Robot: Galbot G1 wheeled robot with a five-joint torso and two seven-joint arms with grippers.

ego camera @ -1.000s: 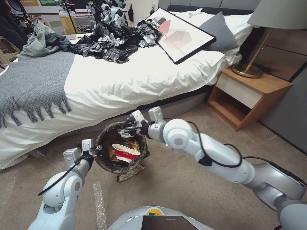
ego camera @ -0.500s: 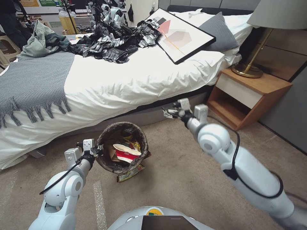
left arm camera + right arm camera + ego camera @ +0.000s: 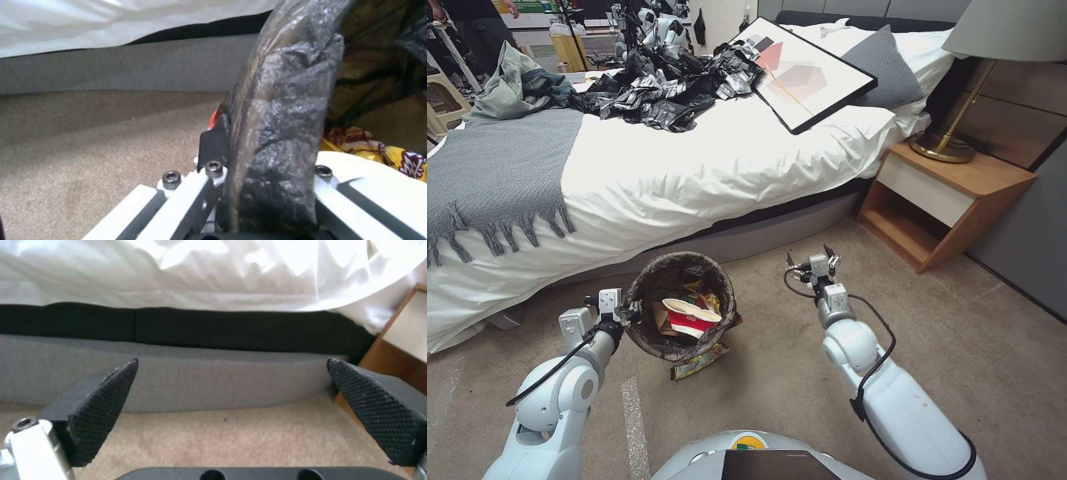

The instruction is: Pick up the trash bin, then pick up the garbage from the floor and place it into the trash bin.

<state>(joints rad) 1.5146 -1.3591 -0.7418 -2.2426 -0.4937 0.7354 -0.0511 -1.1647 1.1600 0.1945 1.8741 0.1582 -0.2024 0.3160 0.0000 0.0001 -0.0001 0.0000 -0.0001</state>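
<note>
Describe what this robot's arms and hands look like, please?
Both arms are smooth, rounded, pale grey-white shells with ball-like joints, and a loose black cable loops along each. The left hand and right hand are small boxy silver-white blocks with bolts. The right hand's fingers are black wedges with a dotted, grippy texture.

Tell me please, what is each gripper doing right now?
Left gripper: shut on the dark-lined small round white plastic trash bin rim.
Right gripper: open, empty.
</note>
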